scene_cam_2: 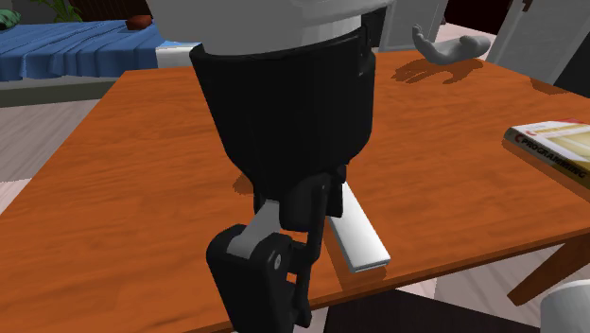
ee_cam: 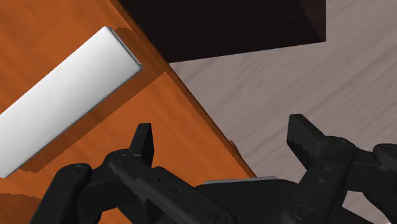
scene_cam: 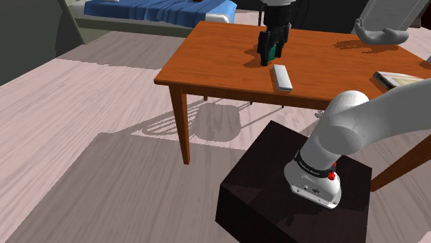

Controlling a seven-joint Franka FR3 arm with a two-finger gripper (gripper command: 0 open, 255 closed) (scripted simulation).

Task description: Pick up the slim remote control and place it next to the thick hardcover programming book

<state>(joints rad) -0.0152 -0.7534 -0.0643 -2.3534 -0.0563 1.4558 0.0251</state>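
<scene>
A slim white remote control (scene_cam: 282,76) lies flat on the orange-brown wooden table (scene_cam: 207,62), near its front edge. My black gripper (scene_cam: 268,56) hovers just above the table, a little to the shoulder view's left of the remote and apart from it. In the wrist view the gripper (ee_cam: 222,140) is open with nothing between its fingers, and the remote (ee_cam: 63,95) lies off to one side of them. The thick programming book (scene_cam_2: 558,147) lies flat at the table's edge on the second exterior view's right, well away from the remote (scene_cam_2: 355,232). The gripper (scene_cam_2: 284,284) looms large there.
A grey hand-shaped figure (scene_cam: 376,32) stands at the table's back. A bed with a blue cover (scene_cam: 152,10) is behind the table. My dark stand (scene_cam: 290,186) sits on the pale plank floor before the table's front edge (ee_cam: 197,108).
</scene>
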